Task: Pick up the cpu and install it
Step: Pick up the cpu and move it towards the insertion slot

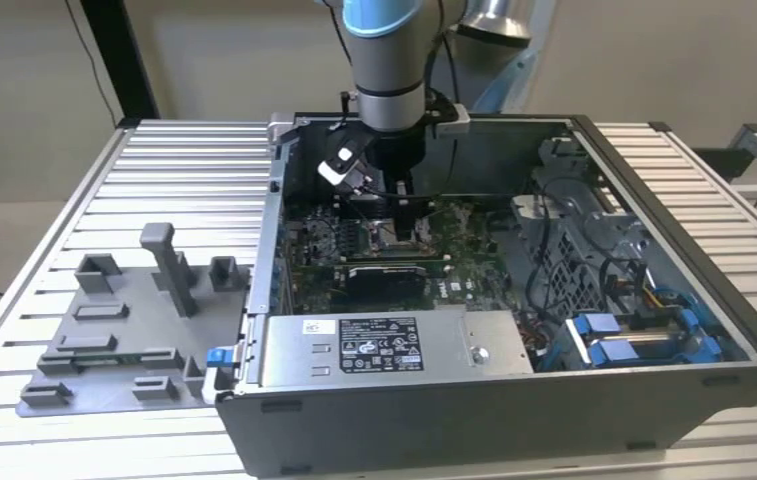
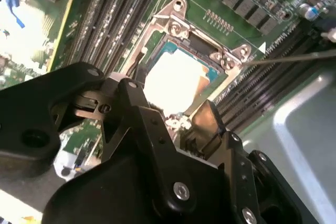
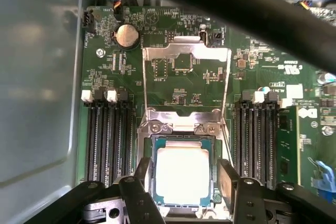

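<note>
Gripper (image 1: 401,232) hangs low inside the open case (image 1: 512,400) in the exterior view, over the board, with grey fixtures (image 1: 111,330) on the table (image 1: 31,250) toward that view's left. In the second wrist view the gripper (image 2: 170,100) has its fingers (image 2: 208,119) spread to either side of the cpu (image 2: 176,80), which lies in the socket frame (image 2: 178,24). In the first wrist view the cpu (image 3: 182,174) sits flat between the parted fingers (image 3: 143,171), the load plate (image 3: 186,51) is swung back, and memory slots (image 3: 105,140) flank the socket.
</note>
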Controlling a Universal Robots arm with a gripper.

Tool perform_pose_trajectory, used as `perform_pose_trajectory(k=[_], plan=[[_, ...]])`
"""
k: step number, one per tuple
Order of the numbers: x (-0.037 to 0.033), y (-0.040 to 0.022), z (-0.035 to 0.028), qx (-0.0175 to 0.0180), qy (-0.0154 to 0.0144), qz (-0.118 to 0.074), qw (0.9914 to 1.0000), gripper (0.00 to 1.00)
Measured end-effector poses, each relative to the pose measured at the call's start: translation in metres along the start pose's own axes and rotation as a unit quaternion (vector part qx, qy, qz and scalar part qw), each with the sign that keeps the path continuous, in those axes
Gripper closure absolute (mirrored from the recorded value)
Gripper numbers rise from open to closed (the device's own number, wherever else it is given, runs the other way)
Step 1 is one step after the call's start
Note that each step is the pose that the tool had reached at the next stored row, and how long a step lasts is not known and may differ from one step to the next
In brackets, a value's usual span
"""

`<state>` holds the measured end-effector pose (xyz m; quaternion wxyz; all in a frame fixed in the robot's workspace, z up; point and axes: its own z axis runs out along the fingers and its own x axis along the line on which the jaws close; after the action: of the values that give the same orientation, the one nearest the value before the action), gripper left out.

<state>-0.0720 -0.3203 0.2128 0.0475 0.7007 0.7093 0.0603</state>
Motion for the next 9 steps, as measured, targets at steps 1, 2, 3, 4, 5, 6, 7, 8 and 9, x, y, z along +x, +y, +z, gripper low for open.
perform_pose_trajectory(k=[1,2,3,4,5,6,7,8,9], plan=[[0.0001,0.0007,-0.0046,0.0,0.0,0.0,1.0,0.0],[0.0002,0.0013,-0.0084,-0.0001,0.0001,0.0,1.0,0.0],[0.0002,0.0019,-0.0123,0.0,0.0,0.0,1.0,0.0],[0.0003,0.0026,-0.0168,0.0,0.0001,0.0,1.0,0.0],[0.0004,0.0033,-0.0213,0.0,0.0001,0.0,1.0,0.0],[0.0005,0.004,-0.0259,0.0,0.0001,0.0,1.0,0.0],[0.0005,0.0048,-0.0305,0.0,0.0001,0.0,1.0,0.0],[0.0006,0.0054,-0.0349,0.0,0.0001,0.0,1.0,0.0],[0.0007,0.0061,-0.0395,0.0,0.0001,0.0,1.0,0.0]])
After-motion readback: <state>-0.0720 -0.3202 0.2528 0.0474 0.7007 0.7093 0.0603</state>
